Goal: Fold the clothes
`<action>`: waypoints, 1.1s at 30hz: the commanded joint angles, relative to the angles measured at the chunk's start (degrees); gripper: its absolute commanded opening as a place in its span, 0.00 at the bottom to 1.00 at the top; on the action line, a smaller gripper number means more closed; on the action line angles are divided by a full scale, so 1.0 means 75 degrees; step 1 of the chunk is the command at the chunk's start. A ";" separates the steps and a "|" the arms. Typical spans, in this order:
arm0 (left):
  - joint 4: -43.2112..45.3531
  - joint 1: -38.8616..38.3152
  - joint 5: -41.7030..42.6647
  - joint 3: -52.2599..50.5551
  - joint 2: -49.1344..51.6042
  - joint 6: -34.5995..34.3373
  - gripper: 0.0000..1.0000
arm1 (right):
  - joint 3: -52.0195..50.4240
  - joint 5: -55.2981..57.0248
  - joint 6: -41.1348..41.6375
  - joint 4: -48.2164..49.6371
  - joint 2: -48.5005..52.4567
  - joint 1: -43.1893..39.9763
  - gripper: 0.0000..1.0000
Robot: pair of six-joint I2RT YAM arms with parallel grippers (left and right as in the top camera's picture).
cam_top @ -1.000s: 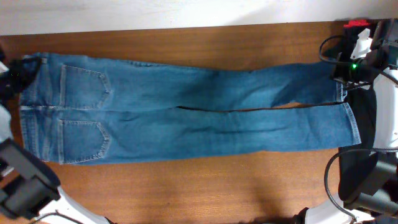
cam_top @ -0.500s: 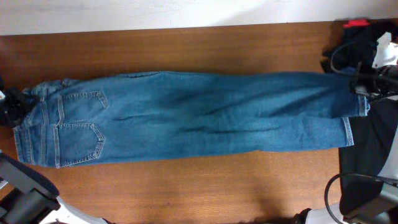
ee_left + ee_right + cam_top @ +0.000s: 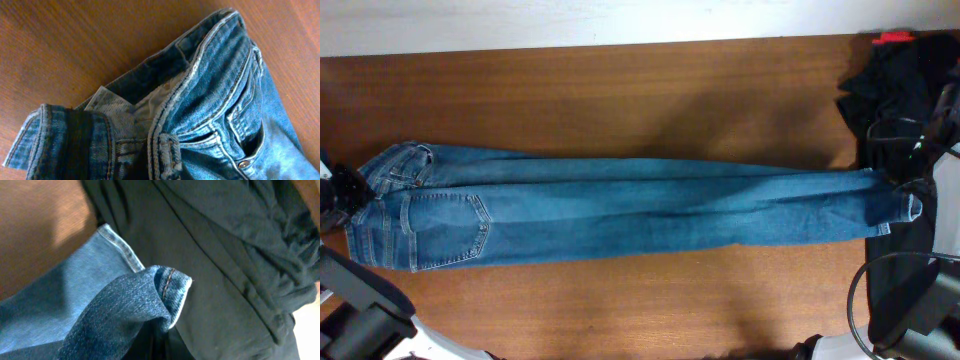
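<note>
The clothes, blue denim jeans [image 3: 620, 205], lie stretched left to right across the wooden table [image 3: 620, 90], doubled lengthwise so one leg covers the other and one back pocket [image 3: 445, 225] shows. My left gripper [image 3: 342, 190] is shut on the waistband at the far left. In the left wrist view the waistband [image 3: 200, 75], a white label [image 3: 107, 102] and a belt loop [image 3: 167, 155] fill the frame, and the fingers are hidden. My right gripper [image 3: 917, 205] is shut on a leg hem [image 3: 167, 287], which hangs folded above dark cloth.
A heap of black garments [image 3: 895, 85] lies at the table's right end, under the leg hems, and fills much of the right wrist view [image 3: 230, 280]. A red item [image 3: 892, 38] sits at the back right corner. Cables [image 3: 880, 130] loop near the right arm.
Both grippers have carried the far side of the jeans toward the table's front, laying one leg over the other. The jeans now look narrower than before.
</note>
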 commanded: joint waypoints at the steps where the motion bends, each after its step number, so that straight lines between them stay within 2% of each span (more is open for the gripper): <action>1: 0.0006 0.0289 -0.0574 0.0070 -0.0085 -0.0105 0.04 | -0.0099 0.0950 0.0326 0.0332 -0.0090 -0.0248 0.06; 6: -0.0187 0.0350 -0.0571 0.0064 -0.0029 -0.0105 0.07 | -0.0102 0.0918 0.0326 0.0612 -0.0087 -0.0248 0.25; 12: -0.0187 0.0350 -0.0568 0.0064 -0.0029 -0.0105 0.09 | -0.0099 0.0548 0.0323 0.1294 -0.0087 -0.0248 0.34; 15: -0.0178 0.0356 -0.0568 0.0064 -0.0029 -0.0105 0.09 | -0.0099 -0.0213 0.0315 0.1221 -0.0087 -0.0248 0.47; 16: -0.0169 0.0356 -0.0568 0.0064 -0.0029 -0.0105 0.09 | -0.0099 -0.0490 0.0289 0.1198 -0.0087 -0.0248 0.48; 19: -0.0160 0.0356 -0.0565 0.0064 -0.0029 -0.0105 0.09 | -0.0102 -0.1772 0.0297 0.0933 -0.0041 -0.0248 0.48; 23: -0.0157 0.0356 -0.0565 0.0064 -0.0029 -0.0105 0.09 | -0.0219 -0.2550 0.0332 0.0796 0.0373 -0.0248 0.46; 26: -0.0160 0.0356 -0.0562 0.0064 -0.0029 -0.0105 0.09 | -0.0344 -0.2538 0.0731 0.0764 0.0769 -0.0245 0.42; 28: -0.0157 0.0353 -0.0562 0.0064 -0.0029 -0.0105 0.09 | -0.0358 -0.2573 0.0813 0.0729 0.0956 -0.0239 0.36; 33: -0.0152 0.0353 -0.0565 0.0064 -0.0029 -0.0105 0.09 | -0.0367 -0.2567 0.1163 0.0702 0.1419 -0.0227 0.36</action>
